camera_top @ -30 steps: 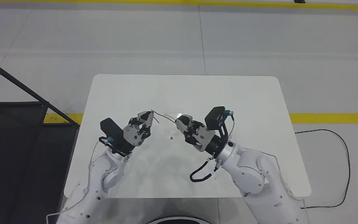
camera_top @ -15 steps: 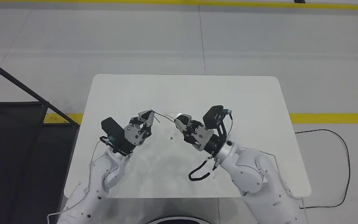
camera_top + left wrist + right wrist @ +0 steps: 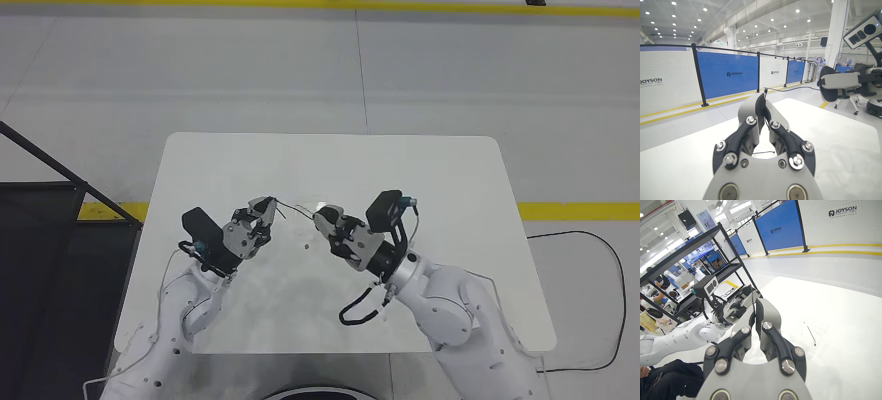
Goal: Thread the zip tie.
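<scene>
A thin black zip tie (image 3: 292, 210) spans the gap between my two grippers above the middle of the white table (image 3: 430, 180). My left gripper (image 3: 266, 207) is shut on one end; in its wrist view the tie's head (image 3: 765, 91) pokes out past the left gripper (image 3: 762, 100), and the strap (image 3: 791, 89) runs off toward the right gripper (image 3: 822, 85). My right gripper (image 3: 322, 216) is shut on the other end. In the right wrist view the strap (image 3: 752, 300) rises from the right gripper (image 3: 755, 306) toward the left gripper (image 3: 750, 290).
A second black zip tie (image 3: 811, 334) lies flat on a clear sheet (image 3: 821, 328) on the table under the grippers; the left wrist view shows a loose tie (image 3: 763, 152) on the table. A black shelf rack (image 3: 725, 262) stands left of the table.
The right arm has swayed slightly left and come back. Both grippers keep their hold on the zip tie.
</scene>
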### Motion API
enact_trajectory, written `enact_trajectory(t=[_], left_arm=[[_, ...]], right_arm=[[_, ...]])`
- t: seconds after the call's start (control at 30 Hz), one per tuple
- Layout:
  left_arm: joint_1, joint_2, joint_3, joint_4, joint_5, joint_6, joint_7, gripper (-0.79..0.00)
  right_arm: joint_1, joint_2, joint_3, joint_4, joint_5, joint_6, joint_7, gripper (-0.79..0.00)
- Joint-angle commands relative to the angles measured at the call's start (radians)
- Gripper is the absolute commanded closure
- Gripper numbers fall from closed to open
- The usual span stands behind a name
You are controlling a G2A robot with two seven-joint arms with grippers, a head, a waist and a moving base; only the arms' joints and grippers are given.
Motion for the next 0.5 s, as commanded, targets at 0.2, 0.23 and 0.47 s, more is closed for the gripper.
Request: enact_trajectory(t=[0.2,0.23,0.47], left_arm=[[-0.035,0.005,-0.008,0.014,-0.033,-0.115,-0.063,0.000],[-0.037,0.005,-0.005,0.015,-0.032,-0.114,-0.063,0.000],[-0.046,0.005,-0.002,0.027,-0.041,-0.152,-0.071,0.000]], right_arm=[[-0.028,0.006,0.019,-0.010,-0.010,-0.040,0.003,0.000],[-0.028,0.006,0.019,-0.009,-0.011,-0.040,0.003,0.000],[-0.038,0.005,0.020,-0.009,-0.020,-0.039,-0.022,0.000]])
